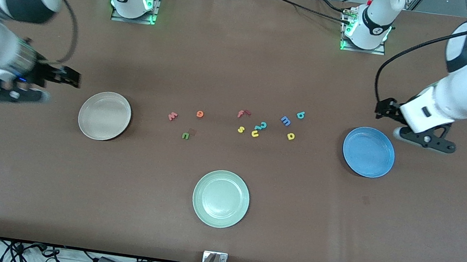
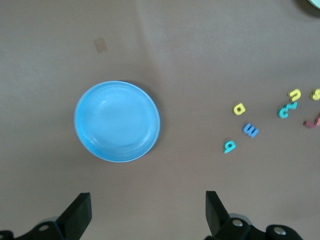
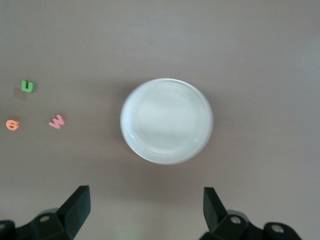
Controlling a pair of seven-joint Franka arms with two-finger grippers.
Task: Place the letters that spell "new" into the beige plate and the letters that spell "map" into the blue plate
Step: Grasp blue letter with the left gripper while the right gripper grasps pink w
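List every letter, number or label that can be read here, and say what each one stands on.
All are loose foam pieces on the bare table:
"w", salmon-red piece
"e", orange piece
"n", green piece
"f", red piece
"s", yellow piece
"u", yellow piece
"2", teal piece
"m", blue piece
"p", teal piece
"a", yellow piece
The plates carry no writing; marks on the arm bases are too small to read.

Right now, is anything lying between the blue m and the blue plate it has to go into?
Nothing visible does. The blue m lies on bare table toward the right arm's end from the blue plate. The yellow a and teal p lie just beside it, off the straight line. The open left gripper hovers near the plate.
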